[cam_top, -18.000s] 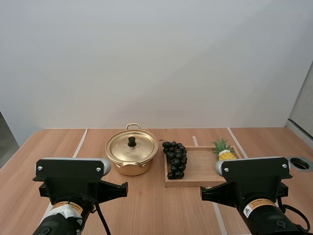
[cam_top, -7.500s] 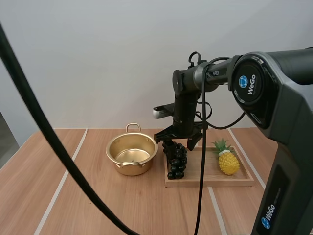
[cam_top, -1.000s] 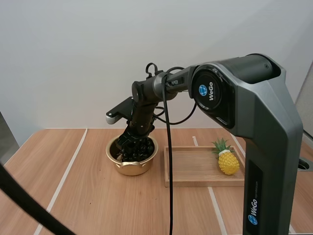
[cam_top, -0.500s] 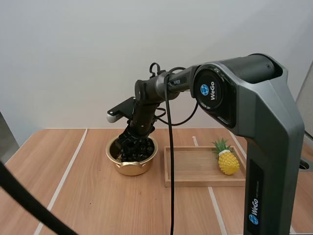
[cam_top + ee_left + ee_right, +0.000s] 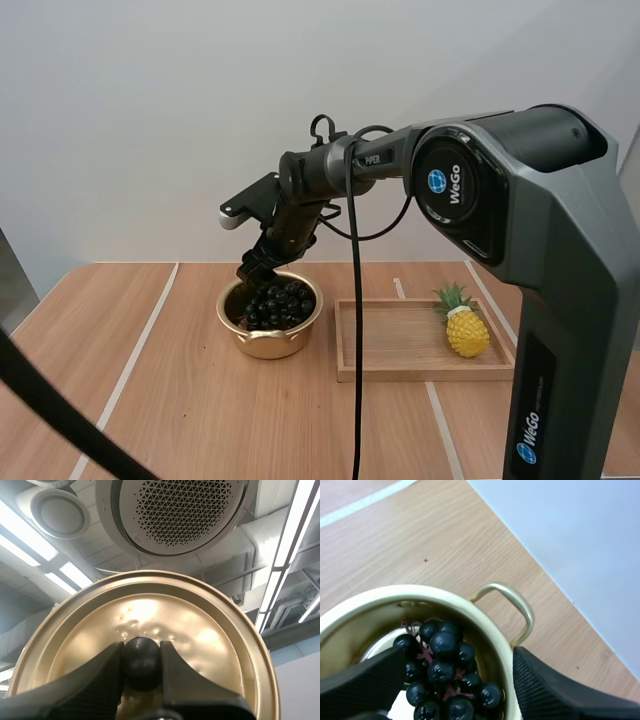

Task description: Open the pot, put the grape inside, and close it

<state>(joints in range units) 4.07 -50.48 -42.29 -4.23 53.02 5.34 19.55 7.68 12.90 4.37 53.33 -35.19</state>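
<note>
Two black fingers of the right gripper (image 5: 457,655) are seen standing wide apart over the open pot (image 5: 489,629), and nothing is held between them. The bunch of grapes (image 5: 445,672) is lying inside the pot, under the spread fingers. In the high view the right arm is stretched across from the right, with its gripper hung above the pot's far left rim, so part of the pot's mouth is covered by it. The lid (image 5: 200,630) is held by the left gripper (image 5: 141,650), whose fingertips are pinched on the lid's black knob (image 5: 141,667). A wooden tray (image 5: 400,345) is set just beside the pot on the table (image 5: 150,400), to its right. A toy pineapple (image 5: 466,328) is stood at the tray's far right end, well apart from the arm.
</note>
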